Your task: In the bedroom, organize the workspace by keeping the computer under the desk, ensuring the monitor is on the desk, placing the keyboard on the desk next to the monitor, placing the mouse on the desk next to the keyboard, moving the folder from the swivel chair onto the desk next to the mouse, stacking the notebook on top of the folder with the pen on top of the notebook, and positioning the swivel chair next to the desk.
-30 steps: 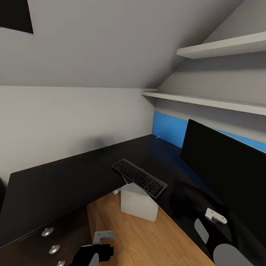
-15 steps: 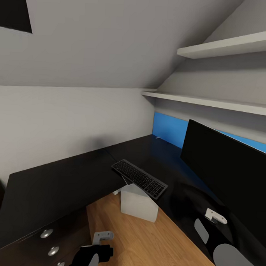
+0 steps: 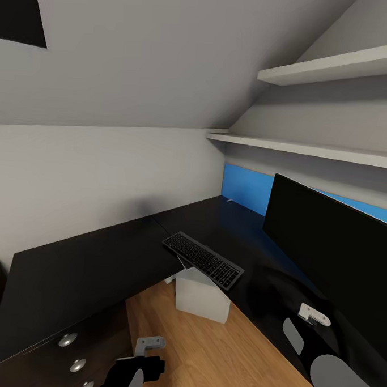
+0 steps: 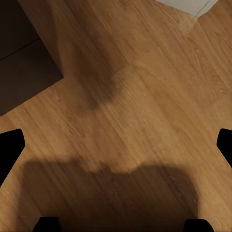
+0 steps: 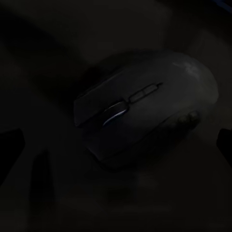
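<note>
The black L-shaped worktop (image 3: pixel 87 267) wraps the corner under the sloped ceiling, and most of the setup is already on it. The monitor (image 3: pixel 332 252) stands at 3 o'clock in the head view, its back to the blue panel (image 3: pixel 245 187), which is where a screen belongs. The keyboard (image 3: pixel 203 259) lies near the centre, just beside the monitor, but it is close to the worktop's inner edge, so it looks only roughly placed. The computer (image 3: pixel 202 296) sits on the wooden floor (image 3: pixel 208 353) just below that edge, in the worktop's inner corner; I judge it close to tucked under rather than fully so.

The right arm reaches over the worktop at 4 o'clock, in front of the monitor. Its wrist camera looks down on the mouse (image 5: pixel 140 116), which rests on the dark surface between the spread tips of the right claw (image 5: pixel 116 140); the jaws stand apart on either side and nothing is held. That suggests the mouse is being set, or about to be taken, near the keyboard.

The left claw (image 4: pixel 116 145) hangs low at 6 o'clock over bare floor, its tips wide apart and empty, parked out of the way.

Count: one monitor, one keyboard, one mouse, one computer, two wall shelves (image 3: pixel 330 67), three silver drawer knobs (image 3: pixel 68 338).
</note>
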`<state>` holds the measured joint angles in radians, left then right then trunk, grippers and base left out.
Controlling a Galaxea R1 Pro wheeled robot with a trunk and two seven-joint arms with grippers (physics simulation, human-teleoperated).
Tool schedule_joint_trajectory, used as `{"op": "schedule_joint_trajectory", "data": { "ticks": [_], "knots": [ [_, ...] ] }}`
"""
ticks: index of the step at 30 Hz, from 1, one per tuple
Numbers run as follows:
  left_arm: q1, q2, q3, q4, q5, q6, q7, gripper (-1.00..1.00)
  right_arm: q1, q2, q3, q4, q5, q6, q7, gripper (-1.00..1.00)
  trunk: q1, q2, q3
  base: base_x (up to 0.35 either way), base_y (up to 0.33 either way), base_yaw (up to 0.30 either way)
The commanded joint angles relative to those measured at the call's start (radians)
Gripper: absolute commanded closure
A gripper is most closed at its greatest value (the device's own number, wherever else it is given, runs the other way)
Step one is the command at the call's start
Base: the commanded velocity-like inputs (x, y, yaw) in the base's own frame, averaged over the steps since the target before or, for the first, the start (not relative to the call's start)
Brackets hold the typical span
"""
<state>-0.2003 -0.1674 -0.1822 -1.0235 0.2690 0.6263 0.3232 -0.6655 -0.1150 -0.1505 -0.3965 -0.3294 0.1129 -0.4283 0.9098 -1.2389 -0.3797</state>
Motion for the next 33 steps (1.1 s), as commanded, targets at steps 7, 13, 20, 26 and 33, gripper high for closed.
{"op": "schedule_joint_trajectory", "data": {
  "ticks": [7,13,20,26,33],
  "knots": [
    [-0.001,0.0,-0.002,-0.001,0.01,0.003,0.011,-1.0,0.0,0.0,0.0,-0.004,-0.022,0.003,-0.004,-1.0,0.0,-0.001,-0.001,0.0,0.0,0.0],
    [-0.001,0.0,-0.002,-0.001,0.01,0.003,0.011,-1.0,0.0,0.0,0.0,-0.004,-0.023,0.0,-0.004,-1.0,0.0,-0.001,-0.001,0.0,0.0,0.0],
    [-0.001,0.0,-0.002,-0.001,0.01,0.003,0.011,-1.0,0.0,0.0,-0.02,-0.006,-0.023,-0.004,-0.006,-1.0,0.0,-0.001,-0.001,0.0,0.0,0.0],
    [-0.001,0.0,-0.002,-0.001,0.01,0.003,0.011,-1.0,0.0,0.0,-0.035,-0.015,-0.022,-0.005,-0.007,-1.0,0.0,-0.001,-0.001,0.0,0.0,0.0],
    [-0.001,0.0,-0.002,-0.001,0.01,0.003,0.011,-1.0,0.0,0.0,-0.038,-0.017,-0.022,-0.012,-0.01,-1.0,0.0,-0.001,-0.001,0.0,0.0,0.0]
  ]
}}
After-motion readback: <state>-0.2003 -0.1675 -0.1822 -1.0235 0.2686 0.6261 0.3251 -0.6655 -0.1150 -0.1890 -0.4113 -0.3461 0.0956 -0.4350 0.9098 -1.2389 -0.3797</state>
